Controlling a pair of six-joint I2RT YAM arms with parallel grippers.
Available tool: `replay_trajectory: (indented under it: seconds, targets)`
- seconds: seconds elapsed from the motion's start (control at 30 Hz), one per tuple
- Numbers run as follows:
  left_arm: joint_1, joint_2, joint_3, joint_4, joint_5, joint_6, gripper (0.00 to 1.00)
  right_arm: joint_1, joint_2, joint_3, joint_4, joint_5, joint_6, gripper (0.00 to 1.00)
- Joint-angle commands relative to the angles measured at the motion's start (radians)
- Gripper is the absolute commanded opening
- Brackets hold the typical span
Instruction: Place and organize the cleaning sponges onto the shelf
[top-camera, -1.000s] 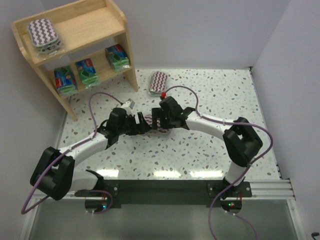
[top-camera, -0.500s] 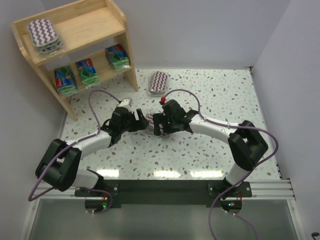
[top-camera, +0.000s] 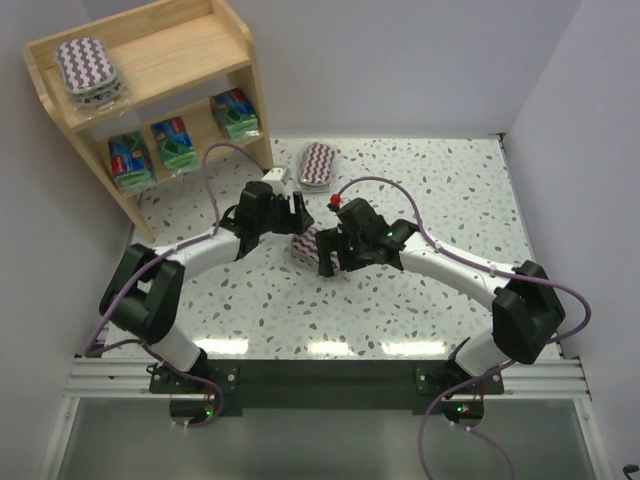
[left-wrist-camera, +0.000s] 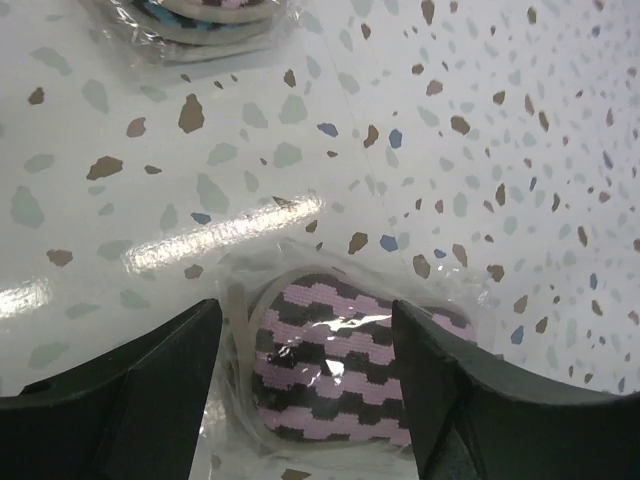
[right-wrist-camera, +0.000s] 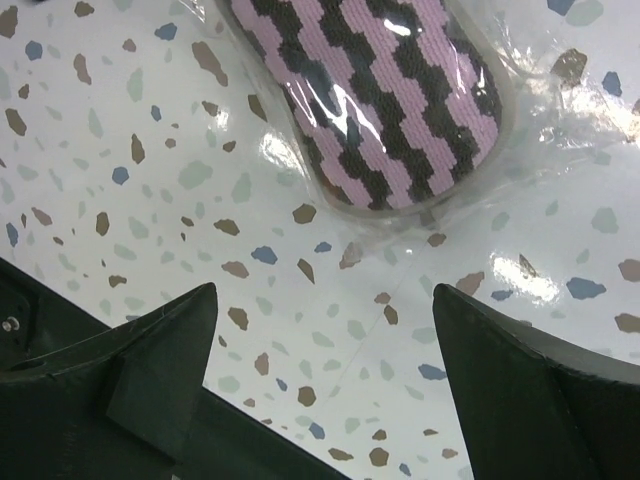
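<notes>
A maroon-and-white zigzag sponge pack (top-camera: 306, 243) lies on the speckled table between my two grippers. My left gripper (top-camera: 296, 216) is open just above its far end. In the left wrist view the pack (left-wrist-camera: 335, 375) fills the gap between the fingers (left-wrist-camera: 150, 380), and the right finger overlaps its edge. My right gripper (top-camera: 323, 256) is open and empty just on the near side of the pack (right-wrist-camera: 385, 90). A second zigzag pack (top-camera: 318, 165) lies farther back. The wooden shelf (top-camera: 190, 45) holds a zigzag pack (top-camera: 88, 68) on top and three green-blue packs (top-camera: 176, 144) on a lower tier.
The shelf stands in the far left corner against the white walls. The second zigzag pack's edge shows at the top of the left wrist view (left-wrist-camera: 195, 20). A purple cable (top-camera: 225, 160) loops above the left arm. A black rail (top-camera: 330, 375) runs along the near edge.
My left gripper has swung away from me toward the far side and now points at the pack from behind. My right gripper has stayed open and shifted slightly right. The pack barely moved.
</notes>
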Motion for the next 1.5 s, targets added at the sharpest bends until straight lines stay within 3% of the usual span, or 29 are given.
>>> replay_trajectory:
  seconds: [0.0,0.33,0.8,0.93,1.13,1.27,1.47]
  targets:
    - [0.006,0.132,0.121,-0.108,0.099,0.148,0.72,-0.001,-0.059,0.031,-0.072,0.030,-0.021,0.92]
    - [0.017,0.172,0.149,-0.268,0.078,0.227,0.70,-0.008,-0.166,-0.020,-0.143,0.082,0.014,0.96]
    - [0.018,-0.085,-0.198,-0.109,0.167,-0.003,0.65,-0.017,-0.163,-0.098,-0.101,0.130,0.118,0.96]
    - [0.020,-0.233,-0.287,-0.073,0.113,-0.093,0.77,-0.018,-0.172,-0.113,-0.091,0.119,0.125,0.97]
    - [0.052,-0.405,-0.352,-0.067,0.132,-0.173,0.86,-0.018,-0.171,-0.147,-0.034,0.073,0.151,0.97]
    - [0.100,-0.365,-0.378,-0.055,0.170,-0.126,0.86,-0.018,-0.166,-0.161,-0.011,0.053,0.160,0.97]
    - [0.187,-0.213,-0.378,0.063,0.360,-0.060,0.80,-0.018,-0.157,-0.162,-0.002,0.039,0.158,0.97]
